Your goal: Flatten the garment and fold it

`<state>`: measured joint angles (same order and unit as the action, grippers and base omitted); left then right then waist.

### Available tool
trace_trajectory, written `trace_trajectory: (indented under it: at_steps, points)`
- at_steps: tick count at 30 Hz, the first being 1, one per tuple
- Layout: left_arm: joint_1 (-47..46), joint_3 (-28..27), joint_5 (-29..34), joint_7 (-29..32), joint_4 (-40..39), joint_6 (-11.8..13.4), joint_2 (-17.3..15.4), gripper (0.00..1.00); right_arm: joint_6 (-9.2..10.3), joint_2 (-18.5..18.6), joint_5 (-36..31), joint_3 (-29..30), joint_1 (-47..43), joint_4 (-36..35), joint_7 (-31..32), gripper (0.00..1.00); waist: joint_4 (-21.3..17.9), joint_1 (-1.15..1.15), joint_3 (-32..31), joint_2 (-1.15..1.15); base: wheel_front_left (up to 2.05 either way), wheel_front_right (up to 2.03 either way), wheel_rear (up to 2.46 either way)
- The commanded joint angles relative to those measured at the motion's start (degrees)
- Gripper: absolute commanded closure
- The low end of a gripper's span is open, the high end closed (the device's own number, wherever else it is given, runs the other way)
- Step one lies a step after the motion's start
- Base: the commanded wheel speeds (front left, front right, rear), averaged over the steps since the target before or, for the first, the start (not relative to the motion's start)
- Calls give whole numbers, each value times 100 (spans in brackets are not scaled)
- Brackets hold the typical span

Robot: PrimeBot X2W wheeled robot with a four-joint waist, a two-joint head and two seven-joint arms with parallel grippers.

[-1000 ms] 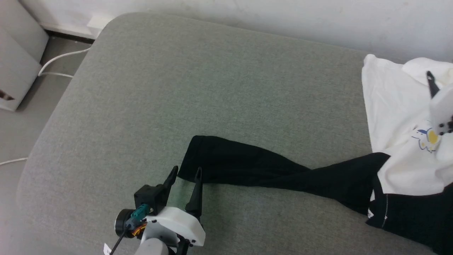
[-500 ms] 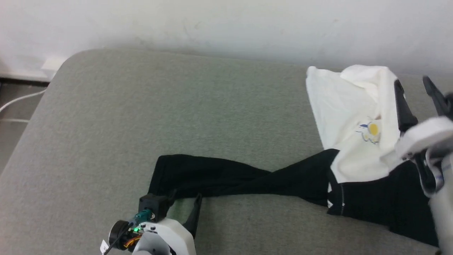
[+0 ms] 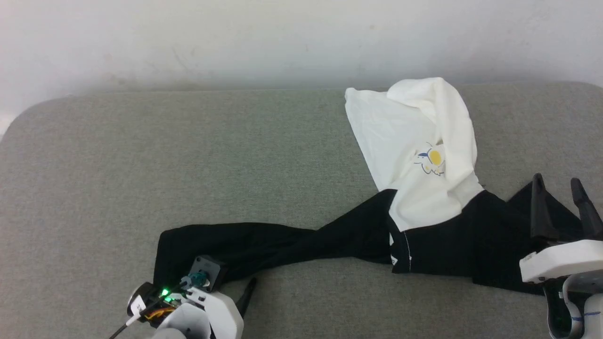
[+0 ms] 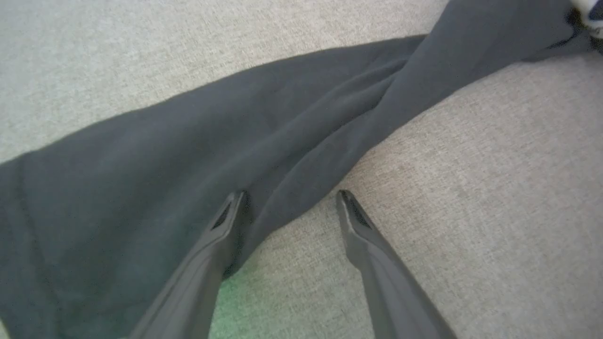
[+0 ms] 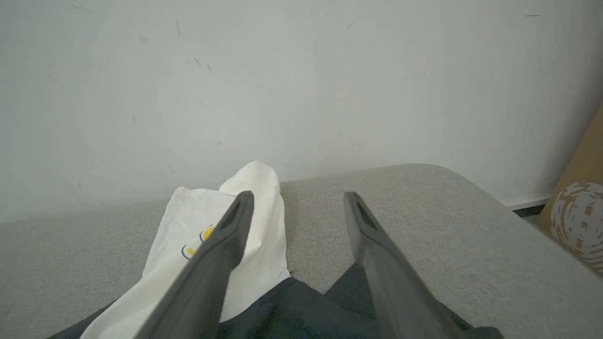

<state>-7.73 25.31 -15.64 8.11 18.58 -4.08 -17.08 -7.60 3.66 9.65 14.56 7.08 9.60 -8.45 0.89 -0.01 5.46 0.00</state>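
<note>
The garment lies crumpled on the grey cushion. Its white body with a small yellow-and-blue print is bunched toward the wall. One black sleeve stretches out to the left, twisted midway, and more black cloth lies to the right. My left gripper is open at the sleeve's near edge. In the left wrist view this gripper has one finger over the sleeve and the other over bare cushion. My right gripper is open above the black cloth, with nothing between its fingers.
A white wall runs right behind the cushion. The cushion's rounded right end drops off toward a cardboard box on the floor. Bare cushion extends to the left and in front of the sleeve.
The head camera has swung right, shifting the whole picture. My right gripper has moved off the white body to the black cloth at the right. The left gripper stays by the sleeve's end.
</note>
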Motion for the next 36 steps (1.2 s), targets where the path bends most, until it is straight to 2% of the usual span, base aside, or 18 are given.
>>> trace_trajectory:
  at_steps: [1,3,4,5,8,12,18,19,22,29,33,36]
  points:
    - [-103,48,81,147,95,-28,-79,0,11,-44,-21,19,-72,-165,65,0,-195,1,147,0,0,0,0]
    - [-149,91,130,299,201,-20,-137,0,11,-60,-27,47,-112,-282,124,0,-225,1,174,0,0,0,0]
    - [-160,116,125,365,242,-34,-152,58,11,-66,-30,61,-127,-326,149,0,-234,1,181,0,0,0,0]
    - [-158,114,77,399,259,-50,-147,100,11,-69,-29,79,-139,-363,166,0,-237,1,183,0,0,0,0]
    - [-110,51,-34,297,185,-51,-157,100,11,-75,-3,146,-209,-402,191,0,-193,1,105,0,0,0,0]
    - [108,-139,-123,-16,-202,117,-239,100,11,-77,46,241,-325,-390,184,0,-47,1,-98,0,0,0,0]
    - [637,-708,-302,-340,-1385,600,-513,100,11,-78,60,325,-487,-393,165,0,247,1,-428,0,0,0,0]
    - [637,-708,-302,-340,-1385,600,-513,100,11,-78,60,325,-487,-393,165,0,247,1,-428,0,0,0,0]
    - [919,-1093,-414,-354,-2084,896,-671,100,11,-78,52,307,-523,-400,179,0,341,1,-519,0,0,0,0]
    - [1316,-2071,-536,-166,-3427,1507,-1126,100,11,-78,3,170,-560,-372,179,0,301,1,-513,0,0,0,0]
    - [993,-2292,-403,157,-3607,1544,-1512,100,11,-78,2,46,-500,-334,162,0,99,1,-363,0,0,0,0]
    - [474,-2280,-260,525,-3331,1454,-1834,100,11,-78,-14,-108,-372,-355,158,0,-139,1,-146,0,0,0,0]
